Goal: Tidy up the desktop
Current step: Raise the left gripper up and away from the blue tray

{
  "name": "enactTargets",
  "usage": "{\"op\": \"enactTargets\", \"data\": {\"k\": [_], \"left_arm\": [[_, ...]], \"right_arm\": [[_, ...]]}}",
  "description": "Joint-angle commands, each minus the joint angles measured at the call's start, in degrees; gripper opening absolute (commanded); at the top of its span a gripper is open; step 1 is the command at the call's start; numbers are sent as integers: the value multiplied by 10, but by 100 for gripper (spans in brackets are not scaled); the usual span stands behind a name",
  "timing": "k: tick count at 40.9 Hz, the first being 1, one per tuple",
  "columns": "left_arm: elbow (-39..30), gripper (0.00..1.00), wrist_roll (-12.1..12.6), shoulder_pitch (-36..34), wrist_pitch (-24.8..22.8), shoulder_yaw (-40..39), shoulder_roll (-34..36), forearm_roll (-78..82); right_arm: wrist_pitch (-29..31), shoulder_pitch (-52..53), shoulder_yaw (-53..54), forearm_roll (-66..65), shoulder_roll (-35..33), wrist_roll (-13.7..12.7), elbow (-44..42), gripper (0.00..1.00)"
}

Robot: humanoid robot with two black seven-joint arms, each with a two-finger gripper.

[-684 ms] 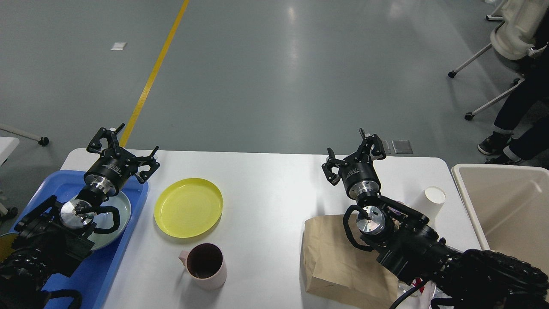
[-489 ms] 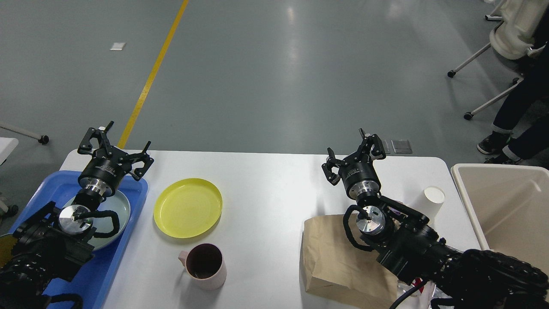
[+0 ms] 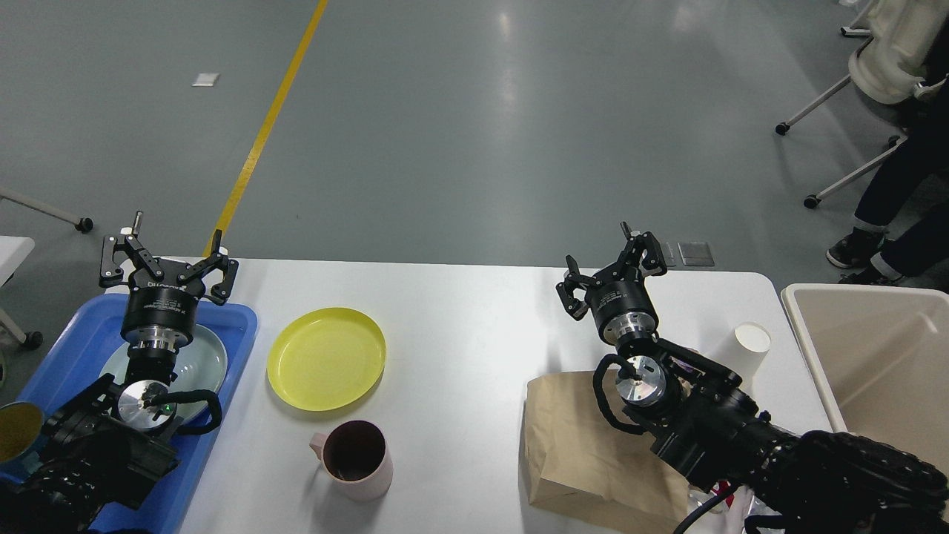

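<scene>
Our left gripper (image 3: pixel 169 261) hangs spread wide and empty above the far end of the blue plastic tray (image 3: pixel 78 337), which holds a pale green round plate (image 3: pixel 207 362) just beneath it. Our right gripper (image 3: pixel 612 271) is likewise wide open, gripping nothing, over the large white rectangular desktop (image 3: pixel 460 348). On the near side of it lies a brown paper bag (image 3: pixel 574 445); to its right stand a white paper cup (image 3: pixel 749 340) and a beige rectangular bin (image 3: pixel 875 356).

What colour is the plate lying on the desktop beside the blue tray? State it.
Yellow: the plate shows plainly in the head view.
</scene>
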Motion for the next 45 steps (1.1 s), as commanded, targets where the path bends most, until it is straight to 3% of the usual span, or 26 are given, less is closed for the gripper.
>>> {"op": "enactTargets", "data": {"k": [1,9,16,21,35,41,45], "left_arm": [[-1,100,6,-3,13,3,0,5],[-1,100,6,-45,35,29,41,9],[0,100,7,-142,76,251,82,10],[0,100,7,-210,77,409,97,10],[1,100,7,-297,77,607,131,31],[-17,100,9,-295,73,704,188,84],[-17,100,10,-314,70,767,172,123]], "right_arm": [[0,0,0,0,0,0,0,100],[0,0,0,0,0,0,0,100],[0,0,-1,0,0,0,0,100],[0,0,-1,0,0,0,0,100],[0,0,0,0,0,0,0,100],[0,0,-1,0,0,0,0,100],[0,0,-1,0,0,-1,0,100]]}}
